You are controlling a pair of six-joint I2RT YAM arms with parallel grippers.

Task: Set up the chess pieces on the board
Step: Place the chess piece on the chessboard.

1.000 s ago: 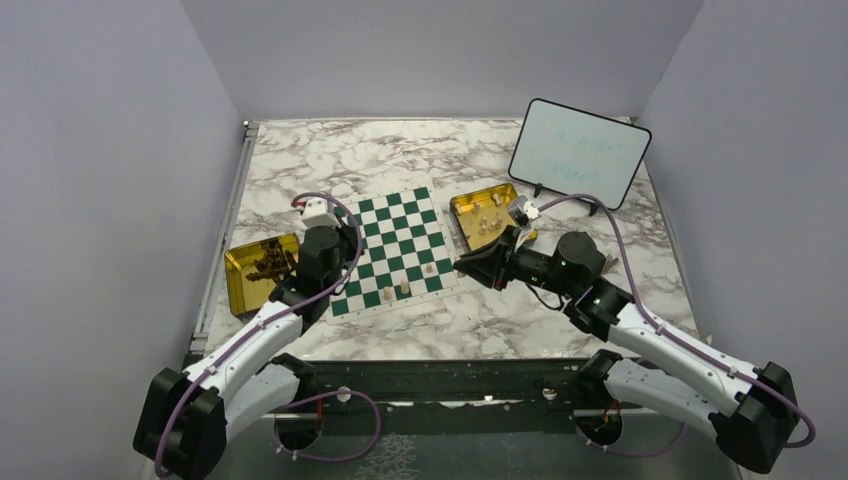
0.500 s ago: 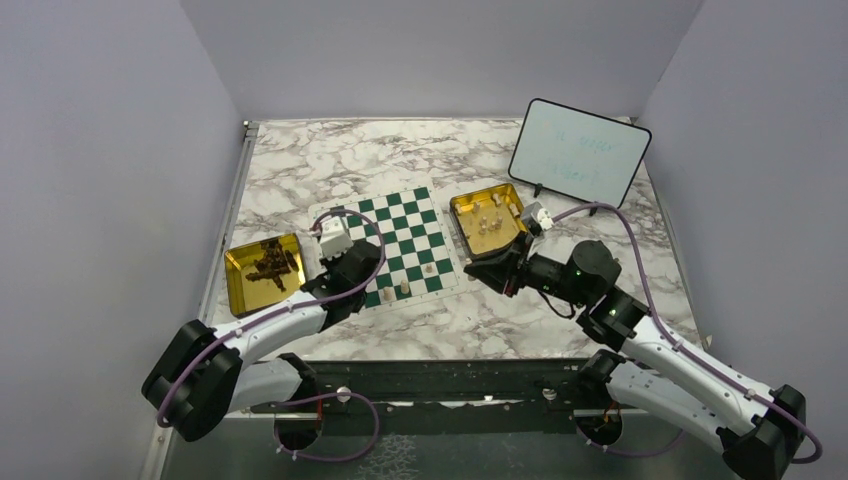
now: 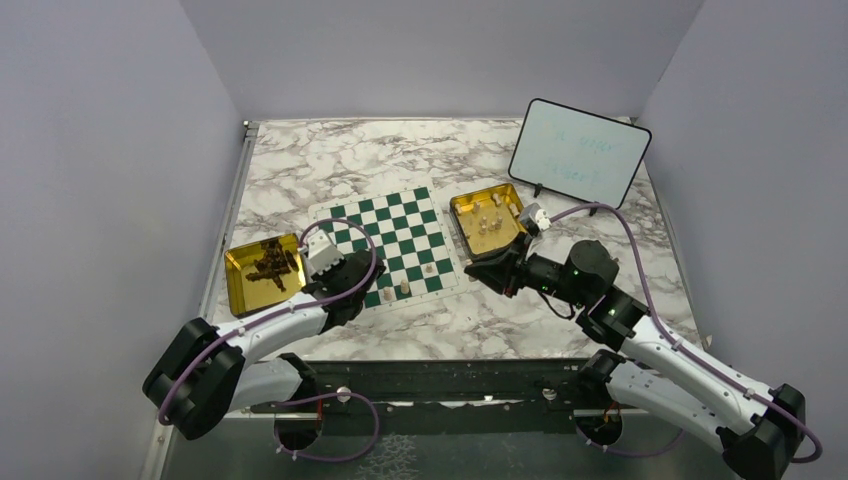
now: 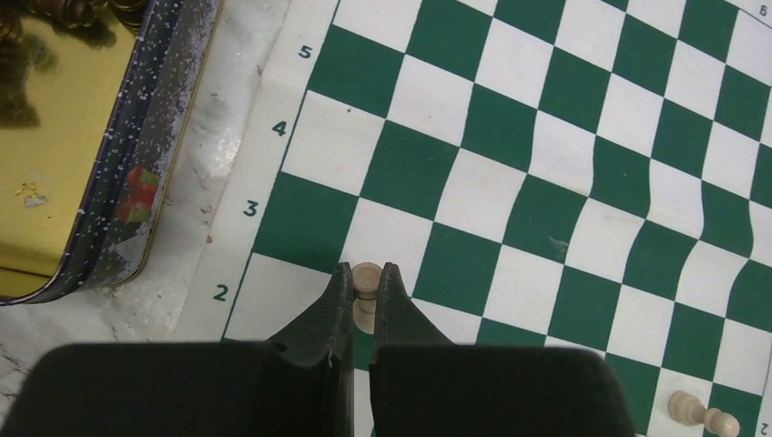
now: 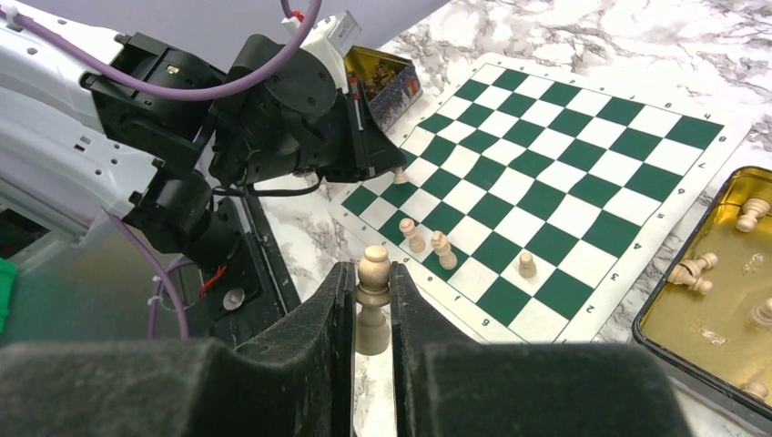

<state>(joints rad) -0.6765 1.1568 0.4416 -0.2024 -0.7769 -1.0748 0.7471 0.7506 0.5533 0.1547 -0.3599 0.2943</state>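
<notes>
"What's crowding the board (image 3: 395, 235)?"

"One gold tin (image 3: 250, 295) on the left, a second tin (image 3: 478, 205) on the right, whiteboard (image 3: 578, 152) behind. My left claw (image 4: 365, 269), swung nearer since a second ago, clenches a pawn (image 4: 366, 289) at the near-left corner. Three set pieces (image 3: 403, 287) stand between it and my right claw (image 5: 371, 271), which is grasping a cream piece (image 5: 372, 314) off the near-right edge."
</notes>
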